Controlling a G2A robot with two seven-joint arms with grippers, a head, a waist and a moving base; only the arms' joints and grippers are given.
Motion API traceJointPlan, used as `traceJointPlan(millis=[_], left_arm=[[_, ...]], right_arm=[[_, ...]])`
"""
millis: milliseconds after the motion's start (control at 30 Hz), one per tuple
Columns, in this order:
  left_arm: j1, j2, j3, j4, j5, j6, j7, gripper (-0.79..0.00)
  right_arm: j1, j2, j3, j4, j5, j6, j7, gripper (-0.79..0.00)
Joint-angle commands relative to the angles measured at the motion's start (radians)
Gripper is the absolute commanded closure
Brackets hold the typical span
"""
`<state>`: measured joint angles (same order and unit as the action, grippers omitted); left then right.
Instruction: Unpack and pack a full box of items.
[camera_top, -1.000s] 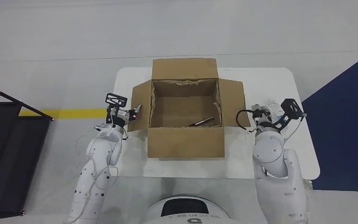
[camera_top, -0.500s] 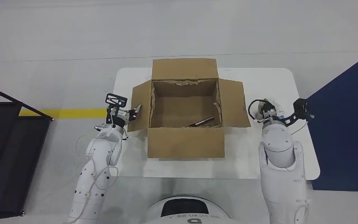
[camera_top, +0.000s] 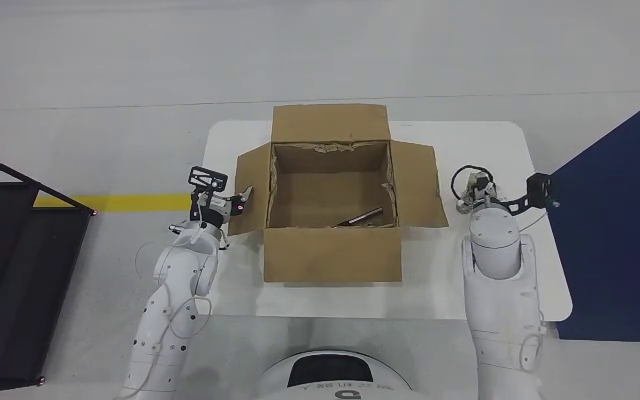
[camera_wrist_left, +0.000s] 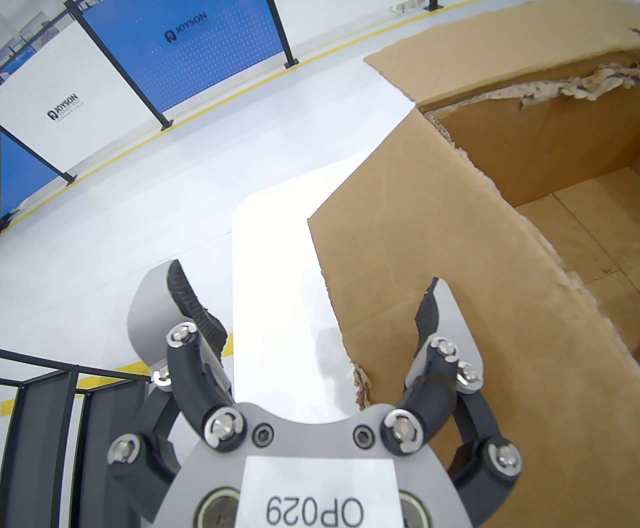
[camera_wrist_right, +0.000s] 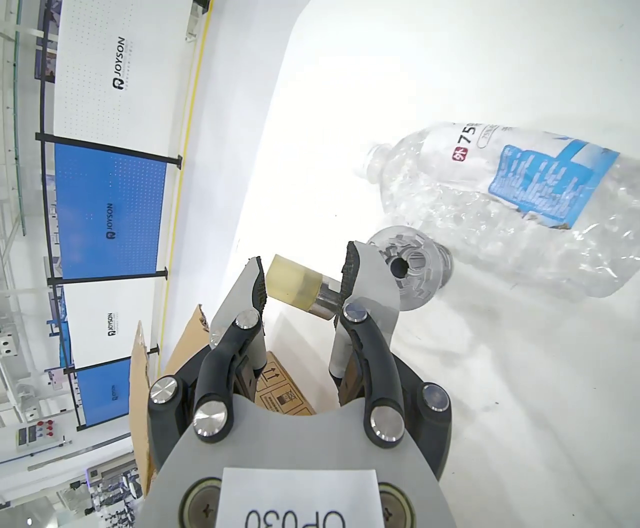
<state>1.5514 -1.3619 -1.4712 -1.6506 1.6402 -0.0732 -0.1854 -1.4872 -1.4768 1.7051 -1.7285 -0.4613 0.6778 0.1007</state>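
The open cardboard box (camera_top: 330, 255) stands mid-table with its flaps spread; a dark pen-like item (camera_top: 360, 216) lies on its floor. My left gripper (camera_wrist_left: 305, 280) (camera_top: 243, 197) is open beside the box's left flap (camera_wrist_left: 425, 260), one finger over the flap's edge. My right gripper (camera_wrist_right: 305, 277) (camera_top: 468, 195) is over the table right of the box, shut on a small cylinder (camera_wrist_right: 295, 287) with a yellowish cap and metal end. Just beyond it a clear plastic bottle (camera_wrist_right: 505, 200) with a blue label lies on its side, next to a grey toothed round part (camera_wrist_right: 410, 265).
The white table (camera_top: 480, 290) has bare room in front of and right of the box. A black rack (camera_top: 30, 270) stands on the floor to the left. The box's far inner rim is ragged, torn cardboard.
My right arm has swung away from the box's right flap, outward and farther back over the table. The left arm has stayed put.
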Motion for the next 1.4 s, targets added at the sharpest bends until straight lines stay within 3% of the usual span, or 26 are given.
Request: traceJointPlan(millis=[0,333,833,967,1200,1367], left_arm=[[0.0,0.0,0.0,0.0,0.0,0.0,0.0,-0.785],[0.0,0.0,0.0,0.0,0.0,0.0,0.0,-0.785],[0.0,0.0,0.0,0.0,0.0,0.0,0.0,-0.785],[0.0,0.0,0.0,0.0,0.0,0.0,0.0,-0.785],[0.0,0.0,0.0,0.0,0.0,0.0,0.0,-0.785],[0.0,0.0,0.0,0.0,0.0,0.0,0.0,-0.785]], right_arm=[[-0.029,0.001,0.015,-0.027,0.002,0.008,-0.003,0.0],[-0.146,0.007,0.039,-0.096,-0.015,0.039,0.045,0.0],[-0.104,0.015,0.013,-0.006,-0.08,0.143,0.078,0.0],[-0.089,0.017,-0.004,0.008,-0.103,0.166,0.081,-0.154],[-0.067,0.019,-0.015,0.016,-0.123,0.183,0.086,-0.157],[-0.066,0.02,-0.016,0.01,-0.125,0.193,0.087,-0.225]])
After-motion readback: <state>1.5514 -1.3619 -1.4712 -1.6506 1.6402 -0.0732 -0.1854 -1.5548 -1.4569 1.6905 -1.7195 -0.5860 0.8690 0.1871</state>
